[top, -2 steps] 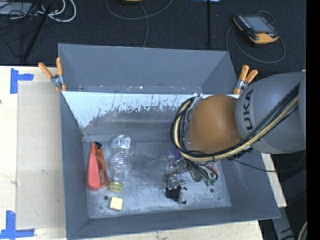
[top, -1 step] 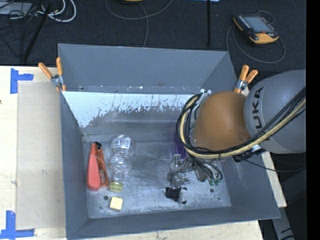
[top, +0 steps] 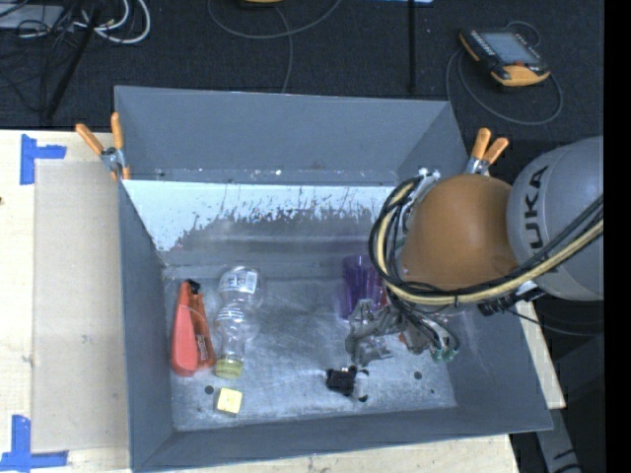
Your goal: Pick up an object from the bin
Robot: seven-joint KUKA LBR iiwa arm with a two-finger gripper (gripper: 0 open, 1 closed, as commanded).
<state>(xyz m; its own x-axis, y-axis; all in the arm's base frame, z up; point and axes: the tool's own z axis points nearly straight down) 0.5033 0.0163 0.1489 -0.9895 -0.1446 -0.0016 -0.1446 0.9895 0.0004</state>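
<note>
Your hand [top: 367, 341] is low in the bin [top: 286, 156], right of centre, and I can't tell if it's spread or closed. The nearest pick is the small black piece [top: 342, 380] just below it. I'd centre over that, clear of the purple thing [top: 355, 282], before squeezing.

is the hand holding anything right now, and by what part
Cannot be told: the hand sits between a purple thing and a small black thing.
</note>
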